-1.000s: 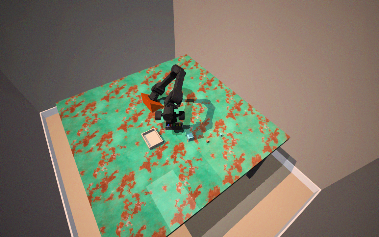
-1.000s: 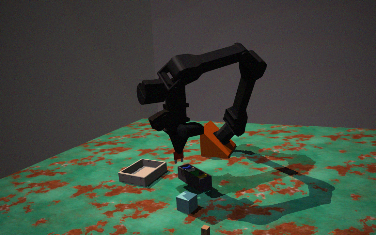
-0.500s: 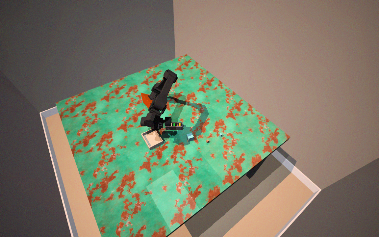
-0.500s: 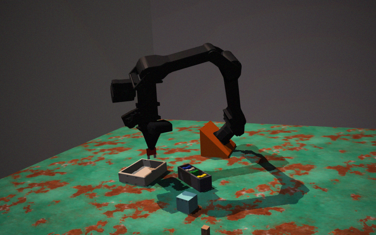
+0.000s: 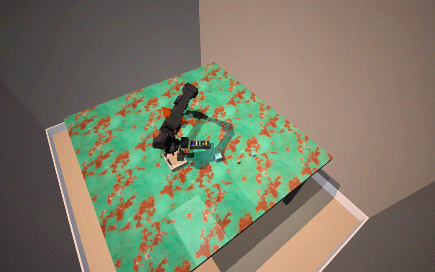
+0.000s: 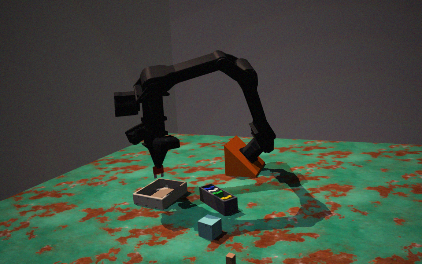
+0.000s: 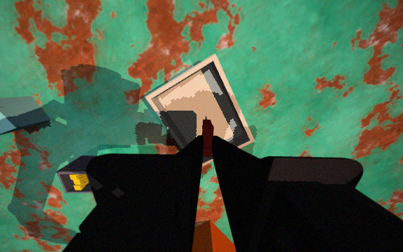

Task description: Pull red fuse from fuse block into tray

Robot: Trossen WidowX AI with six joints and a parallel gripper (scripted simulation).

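My gripper is shut on the red fuse, whose prongs point down. The fuse is above the tray, near its back side in the exterior view, and does not touch it. The tray is pale and open-topped, and holds nothing that I can see. The dark fuse block stands beside the tray, with blue, white, green and yellow fuses in it. In the top view the arm hides the held fuse.
A light blue cube stands near the block. A small orange-brown block and a tiny light blue piece lie farther off. The orange wedge is at the arm's base.
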